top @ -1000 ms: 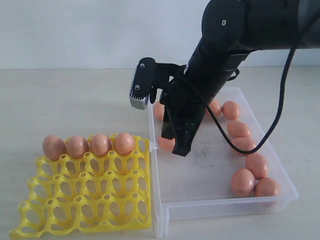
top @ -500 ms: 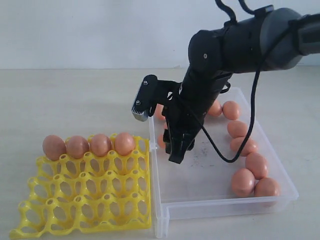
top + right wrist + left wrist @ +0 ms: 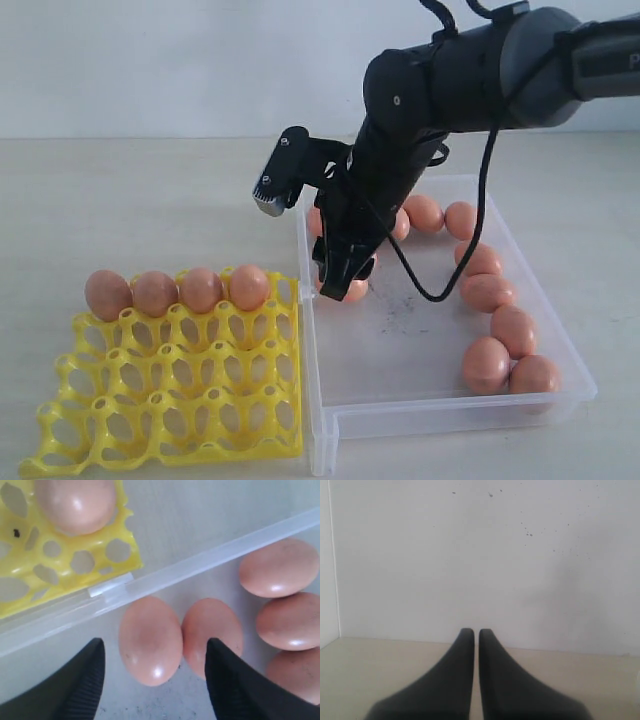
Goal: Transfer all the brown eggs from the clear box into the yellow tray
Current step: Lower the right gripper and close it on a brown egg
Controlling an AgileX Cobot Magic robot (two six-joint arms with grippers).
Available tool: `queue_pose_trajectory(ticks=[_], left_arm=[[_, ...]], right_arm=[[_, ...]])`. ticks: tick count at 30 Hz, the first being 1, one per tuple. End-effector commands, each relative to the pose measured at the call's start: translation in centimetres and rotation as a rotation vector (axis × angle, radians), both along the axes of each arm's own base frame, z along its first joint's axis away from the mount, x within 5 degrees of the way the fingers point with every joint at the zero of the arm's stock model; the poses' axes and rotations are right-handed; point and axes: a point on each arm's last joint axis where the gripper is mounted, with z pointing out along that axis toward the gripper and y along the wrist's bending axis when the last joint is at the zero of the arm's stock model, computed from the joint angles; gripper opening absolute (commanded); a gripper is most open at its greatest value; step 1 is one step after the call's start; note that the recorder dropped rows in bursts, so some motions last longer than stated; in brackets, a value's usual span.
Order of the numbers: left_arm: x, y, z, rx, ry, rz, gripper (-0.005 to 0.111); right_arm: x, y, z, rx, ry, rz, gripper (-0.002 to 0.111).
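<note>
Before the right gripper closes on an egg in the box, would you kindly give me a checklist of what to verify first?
1. Jaws of the right gripper open: ok, they stand wide.
2. One egg alone between the jaws: not ok; the egg by the wall and its neighbour touch, and the right finger is over the neighbour.
3. Fingers clear of the box wall: ok in the right wrist view.
4. Free cups in the tray: ok; only one row of four is filled.
5. The left gripper out of the way: ok, shut, facing a blank wall.
6. Height above the eggs: cannot tell.
</note>
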Motion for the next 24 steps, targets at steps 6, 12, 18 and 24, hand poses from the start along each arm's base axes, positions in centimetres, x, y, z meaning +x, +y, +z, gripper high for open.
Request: queue_pose_trajectory(ticks=[6, 12, 18, 24], left_arm=[[0.0, 0.0, 0.1, 0.000, -0.009, -0.004, 0.004], [0.0, 0.0, 0.1, 0.000, -0.009, -0.004, 0.004], [0.0, 0.0, 0.1, 0.000, -0.009, -0.004, 0.004], [0.0, 0.0, 0.1, 0.000, -0.009, -0.004, 0.004]], right_arm=[[0.6, 0.4, -2.5, -0.051, 0.080, -0.012, 0.054], [0.9, 0.6, -3.6, -0.054, 0.086, -0.019, 0.054], [1.0, 0.7, -5.2, -0.068, 0.119, -0.040, 0.037], [1.3, 1.0, -5.0, -0.022, 0.092, -0.094, 0.000]])
